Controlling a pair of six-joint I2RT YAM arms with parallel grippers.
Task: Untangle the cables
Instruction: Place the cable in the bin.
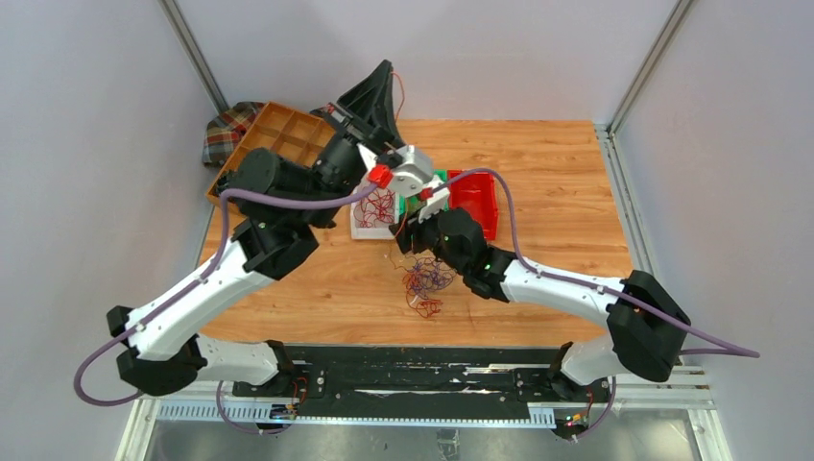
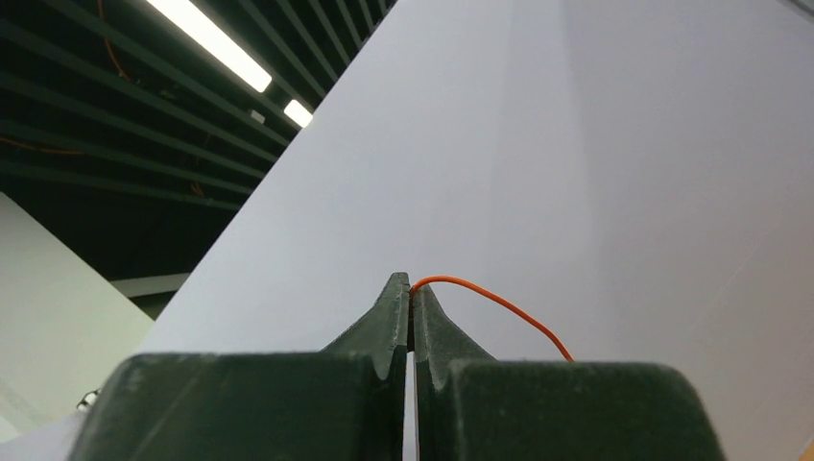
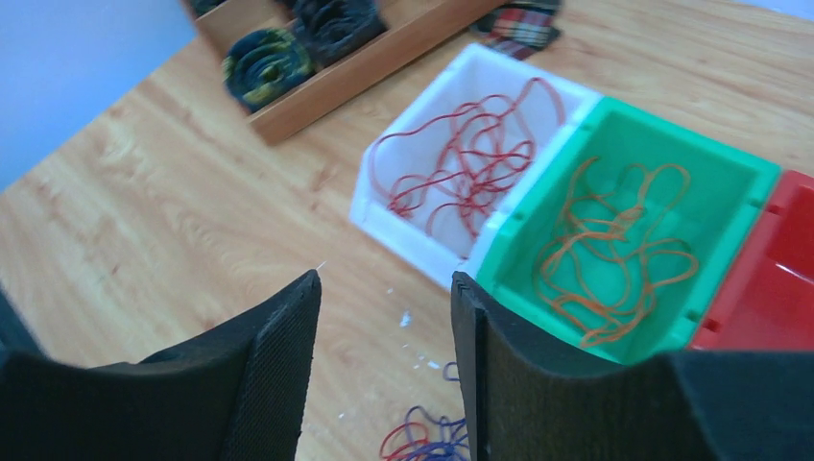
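Observation:
A loose clump of purple and red cables (image 1: 427, 279) lies on the wooden table in front of the bins; its edge shows low in the right wrist view as cables (image 3: 427, 444). My left gripper (image 2: 411, 283) is raised high and points tilted somewhat upward at the back wall, shut on one thin orange cable (image 2: 499, 305) that arcs away to the right. From above, that left gripper (image 1: 387, 67) stands over the back of the table. My right gripper (image 3: 384, 279) is open with nothing between its fingers, hovering over the table just before the white bin (image 3: 379, 216).
Red wires (image 3: 461, 163) lie in the white bin and orange wires (image 3: 614, 250) in the green bin (image 3: 672, 144). A red bin (image 3: 768, 288) stands to its right. A wooden tray (image 1: 288, 130) with black coiled bundles (image 3: 269, 58) and a plaid cloth (image 1: 228, 130) sit at the back left.

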